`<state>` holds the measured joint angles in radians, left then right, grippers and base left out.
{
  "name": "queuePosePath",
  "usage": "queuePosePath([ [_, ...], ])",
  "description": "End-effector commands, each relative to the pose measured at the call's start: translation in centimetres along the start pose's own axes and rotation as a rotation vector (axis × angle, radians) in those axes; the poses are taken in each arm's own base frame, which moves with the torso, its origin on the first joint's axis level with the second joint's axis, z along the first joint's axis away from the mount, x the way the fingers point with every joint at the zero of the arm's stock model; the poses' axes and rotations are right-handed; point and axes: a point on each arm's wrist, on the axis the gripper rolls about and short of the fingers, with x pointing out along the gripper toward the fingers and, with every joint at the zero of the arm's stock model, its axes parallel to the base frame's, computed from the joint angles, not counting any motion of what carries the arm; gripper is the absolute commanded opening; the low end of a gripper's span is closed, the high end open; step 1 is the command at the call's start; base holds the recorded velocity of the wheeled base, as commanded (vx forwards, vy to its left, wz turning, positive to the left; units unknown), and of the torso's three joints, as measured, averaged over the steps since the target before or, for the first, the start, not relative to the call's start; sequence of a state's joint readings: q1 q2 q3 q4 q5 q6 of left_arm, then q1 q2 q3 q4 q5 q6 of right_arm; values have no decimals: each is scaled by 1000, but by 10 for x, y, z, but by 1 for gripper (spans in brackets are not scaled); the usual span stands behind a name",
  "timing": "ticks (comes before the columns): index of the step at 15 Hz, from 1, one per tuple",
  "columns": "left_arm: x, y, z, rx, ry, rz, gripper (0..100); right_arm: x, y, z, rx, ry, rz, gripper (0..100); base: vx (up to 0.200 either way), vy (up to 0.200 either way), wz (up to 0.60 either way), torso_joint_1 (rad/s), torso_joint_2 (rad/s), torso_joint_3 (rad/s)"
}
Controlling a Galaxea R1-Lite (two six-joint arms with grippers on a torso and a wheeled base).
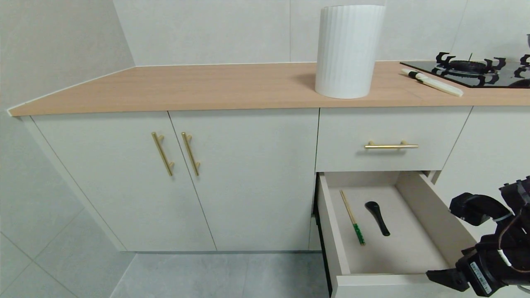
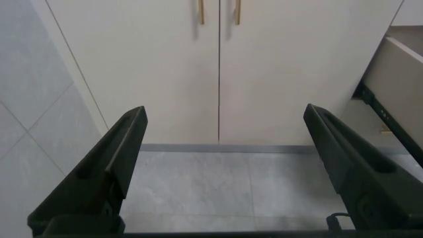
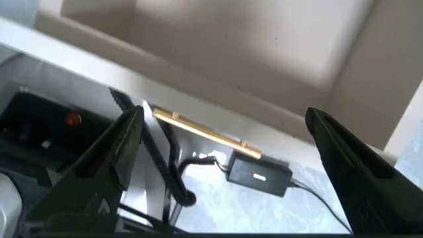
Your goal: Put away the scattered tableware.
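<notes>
The lower drawer (image 1: 430, 223) stands pulled out, and the tableware that has been put away lies on its floor: a pair of chopsticks (image 1: 352, 222) with green tips lies lengthwise near the drawer's left wall, and a black spoon (image 1: 377, 217) lies just beside them toward the middle of the drawer, bowl end toward the back, not touching them. The right gripper (image 3: 221, 119) is at the drawer's front right corner, outside the drawer; its two fingers are spread wide apart with nothing between them, and from its wrist the drawer's gold handle (image 3: 205, 132) is seen across the gap. The left gripper (image 2: 223, 112) is off to the drawer's left, low before the pair of cabinet doors (image 1: 244, 178), its fingers also spread wide and holding nothing. Directly above the open drawer is a shut drawer (image 1: 391, 145) with a matching gold handle. On the wooden countertop (image 1: 207, 87) above the drawer stands a tall white ribbed canister (image 1: 348, 51), upright. Farther right along the countertop from the drawer, a cream-coloured utensil (image 1: 432, 82) with a dark band near one end lies just beside the edge of the black stove (image 1: 476, 72).
</notes>
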<state>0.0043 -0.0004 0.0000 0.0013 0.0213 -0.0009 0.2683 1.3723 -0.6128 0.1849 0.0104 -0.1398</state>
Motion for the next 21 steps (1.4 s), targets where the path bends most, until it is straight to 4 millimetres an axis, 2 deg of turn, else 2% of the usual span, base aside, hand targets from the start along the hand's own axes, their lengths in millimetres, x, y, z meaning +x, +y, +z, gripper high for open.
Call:
queuePosePath([
  [1, 0, 0, 0, -1, 1, 1, 100, 0, 2, -3, -31, 33, 12, 100, -200, 0, 0, 7, 2, -12],
  [4, 0, 0, 0, -1, 1, 1, 100, 1, 8, -6, -60, 66, 28, 100, -200, 0, 0, 4, 2, -1],
  [8, 0, 0, 0, -1, 1, 1, 100, 14, 9, -6, -63, 125, 38, 100, 0, 0, 0, 0, 0, 0],
  [11, 0, 0, 0, -1, 1, 1, 100, 42, 8, -4, -48, 226, 51, 100, 0, 0, 0, 0, 0, 0],
  [14, 0, 0, 0, -1, 1, 1, 100, 62, 8, 5, 58, 224, 32, 100, 0, 0, 0, 0, 0, 0],
  [21, 0, 0, 0, -1, 1, 1, 100, 80, 5, 23, 188, 191, -36, 100, 0, 0, 0, 0, 0, 0],
])
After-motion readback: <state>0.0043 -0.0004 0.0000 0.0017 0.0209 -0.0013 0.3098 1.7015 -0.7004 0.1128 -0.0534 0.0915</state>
